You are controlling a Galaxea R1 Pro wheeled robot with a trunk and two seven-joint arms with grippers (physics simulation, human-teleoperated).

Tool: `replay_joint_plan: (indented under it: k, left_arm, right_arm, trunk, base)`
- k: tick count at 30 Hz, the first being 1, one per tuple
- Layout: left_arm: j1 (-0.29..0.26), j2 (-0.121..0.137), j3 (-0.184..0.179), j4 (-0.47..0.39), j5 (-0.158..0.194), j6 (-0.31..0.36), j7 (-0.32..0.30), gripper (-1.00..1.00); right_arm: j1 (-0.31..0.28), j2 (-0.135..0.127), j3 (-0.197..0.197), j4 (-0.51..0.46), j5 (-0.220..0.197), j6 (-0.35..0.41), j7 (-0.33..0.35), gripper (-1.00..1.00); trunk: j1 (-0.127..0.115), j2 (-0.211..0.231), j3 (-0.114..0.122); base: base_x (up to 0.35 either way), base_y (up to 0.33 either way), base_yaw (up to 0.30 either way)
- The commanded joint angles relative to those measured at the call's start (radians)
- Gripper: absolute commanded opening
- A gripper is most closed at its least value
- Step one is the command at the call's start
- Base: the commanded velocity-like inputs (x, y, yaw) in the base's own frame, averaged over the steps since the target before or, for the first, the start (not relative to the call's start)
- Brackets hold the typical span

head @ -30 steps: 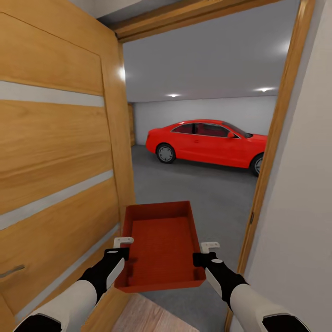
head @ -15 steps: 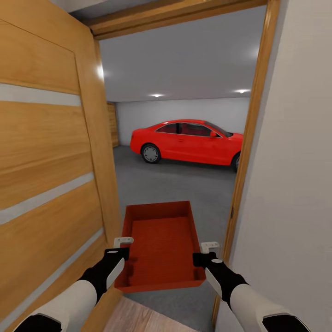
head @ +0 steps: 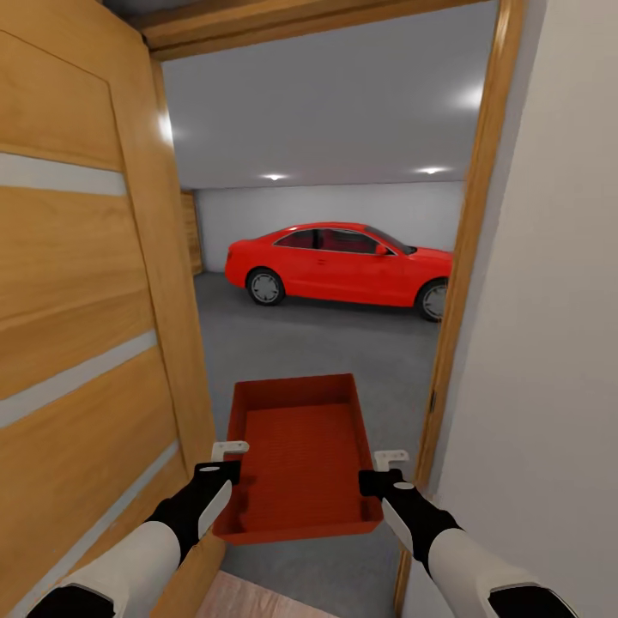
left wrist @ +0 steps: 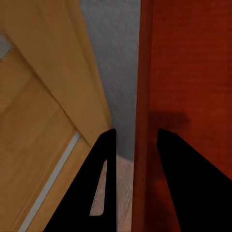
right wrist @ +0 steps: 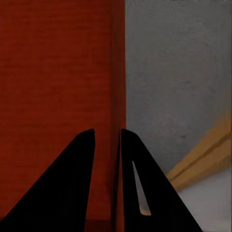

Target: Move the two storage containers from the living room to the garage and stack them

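Garage floor (head: 343, 352) lies ahead, mid-frame; both fingers (head: 230, 448) grasp one storage container (head: 296, 459); placing and stacking remain.

View change: my camera swings and advances; door (head: 86, 326) slides leftward in frame, red car (head: 339, 263) shows almost whole through doorway, right wall (head: 549, 343) fills more frame.

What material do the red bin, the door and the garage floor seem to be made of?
Storage container: probably matte plastic, with a uniform red-orange colour and a finely ribbed bottom. Door: apparently varnished wood, with visible grain and pale inlaid strips. Garage floor: likely concrete, grey, speckled and dull.
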Motion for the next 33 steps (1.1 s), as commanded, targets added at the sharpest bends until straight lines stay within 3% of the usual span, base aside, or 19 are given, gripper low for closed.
replay_joint_plan:
  k: [1,11,33]
  left_arm:
    - [-0.001,0.002,-0.008,-0.005,-0.004,-0.070,0.015,-1.00]
    - [-0.001,0.002,-0.008,-0.005,-0.004,-0.070,0.015,-1.00]
    - [-0.001,0.002,-0.008,-0.005,-0.005,-0.070,0.015,-1.00]
  right_arm:
    - [0.000,-0.001,0.009,0.001,-0.018,0.007,-0.014,-1.00]
    - [0.000,-0.001,0.007,0.001,-0.018,0.010,-0.014,-1.00]
    - [0.000,-0.001,0.008,0.001,-0.018,0.010,-0.014,-1.00]
  trunk:
    - [0.001,-0.001,0.000]
    - [0.001,-0.001,0.000]
    - [0.001,-0.001,0.000]
  base:
    - [0.244,0.216,-0.005]
    - [0.244,0.216,-0.027]
    - [0.245,0.216,-0.234]
